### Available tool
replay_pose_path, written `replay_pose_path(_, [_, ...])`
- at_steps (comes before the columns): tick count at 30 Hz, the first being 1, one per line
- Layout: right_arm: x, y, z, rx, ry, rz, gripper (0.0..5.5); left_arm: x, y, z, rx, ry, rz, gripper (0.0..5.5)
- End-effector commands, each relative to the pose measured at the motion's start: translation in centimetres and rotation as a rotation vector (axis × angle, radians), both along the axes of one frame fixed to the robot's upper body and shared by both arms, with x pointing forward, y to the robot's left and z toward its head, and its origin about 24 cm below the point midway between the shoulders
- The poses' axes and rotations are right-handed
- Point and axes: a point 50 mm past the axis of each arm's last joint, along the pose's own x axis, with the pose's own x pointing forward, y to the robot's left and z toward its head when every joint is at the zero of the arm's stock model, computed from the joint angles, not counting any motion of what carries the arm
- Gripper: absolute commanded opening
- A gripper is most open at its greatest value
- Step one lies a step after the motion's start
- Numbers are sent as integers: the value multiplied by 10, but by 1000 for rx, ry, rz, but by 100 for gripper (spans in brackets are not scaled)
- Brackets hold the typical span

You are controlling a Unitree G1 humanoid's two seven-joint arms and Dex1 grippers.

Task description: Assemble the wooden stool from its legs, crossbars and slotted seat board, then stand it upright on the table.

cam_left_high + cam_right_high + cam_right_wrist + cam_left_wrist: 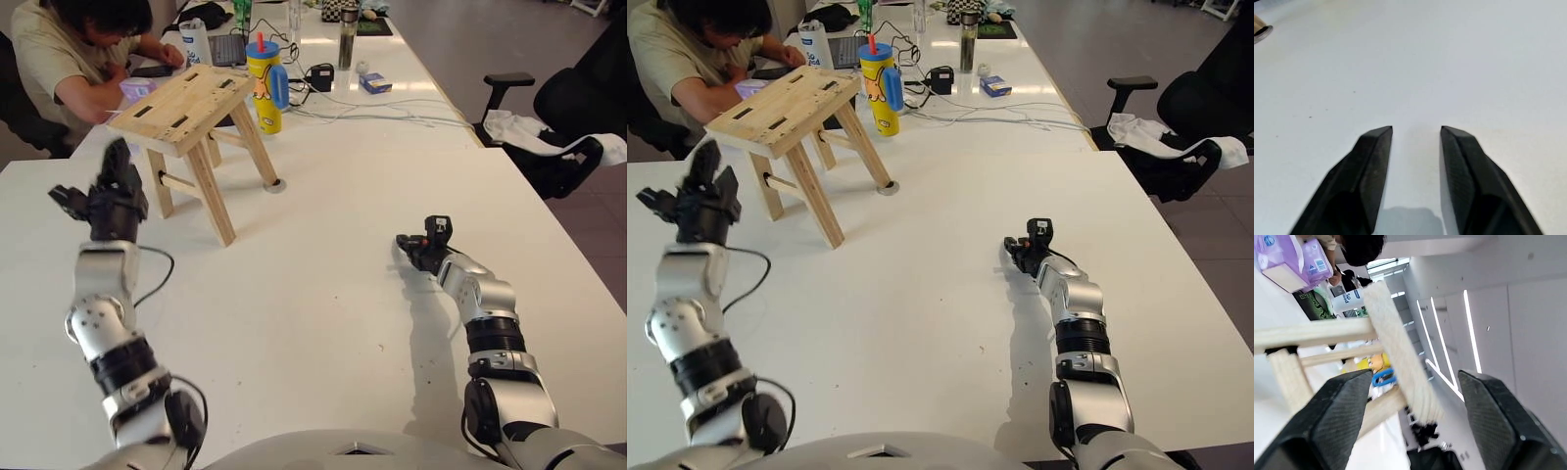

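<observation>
left eye view: the wooden stool [191,108] stands upright on all four legs at the far left of the white table [323,304], assembled, with the slotted seat board [181,93] on top, a crossbar [179,183] seated between the near-side legs and a yellow cup [265,90] just behind it. judged from this, the assembly and the upright placement appear complete. handling: the stool is rigid bare wood, probably light enough for one arm, and its dry, unpolished surface should give the pads good friction. the joints look like plain slot fits, so a lift by the seat board alone may pull the board off the legs. if a correction is needed, take hold of the front leg [214,196] above the crossbar, or clamp the seat board edge while the other arm steadies a leg, and avoid side loads on the splayed legs, which could tip it. left gripper [93,181]: raised beside the stool on its left, fingers spread wide, holding nothing and touching nothing; the left wrist view looks through the gap at the legs and crossbars beyond. right gripper [1416,129]: low over bare table, well apart from the stool, fingers moderately parted with nothing between them.
</observation>
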Motion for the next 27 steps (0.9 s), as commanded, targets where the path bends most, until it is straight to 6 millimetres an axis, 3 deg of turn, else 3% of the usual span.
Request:
replay_pose_path(1, [-4,-3,-5,-13,35,3,182,-14,-56,-31,509,12,-530,323])
replay_pose_path(5, [-4,3,-8,-80,35,62,182,4,-63,-57,992,-80,-696,323])
replay_pose_path(9, [2,16,-6,-73,34,113,182,55,-47,-72,1209,-20,-599,323])
replay_pose_path(13, [7,25,-5,-116,29,166,182,94,-22,-71,1507,150,-433,323])
replay_pose_path(14, [10,33,-4,-126,26,207,182,101,2,-62,1763,272,-297,323])
replay_pose_path(16, [12,52,0,-144,11,291,182,99,77,-21,2180,554,112,323])
replay_pose_path(17, [12,60,1,-147,4,324,182,90,111,3,2310,676,275,323])
replay_pose_path(19, [10,68,3,-139,-4,350,182,72,150,36,2417,817,459,323])
replay_pose_path(21, [7,71,2,-141,-5,359,182,65,164,55,2466,851,552,323])
replay_pose_path(23, [4,70,-2,-142,4,353,182,66,165,66,2484,833,611,323])
replay_pose_path(27, [0,69,-5,-143,19,348,182,79,147,58,2409,727,602,323])
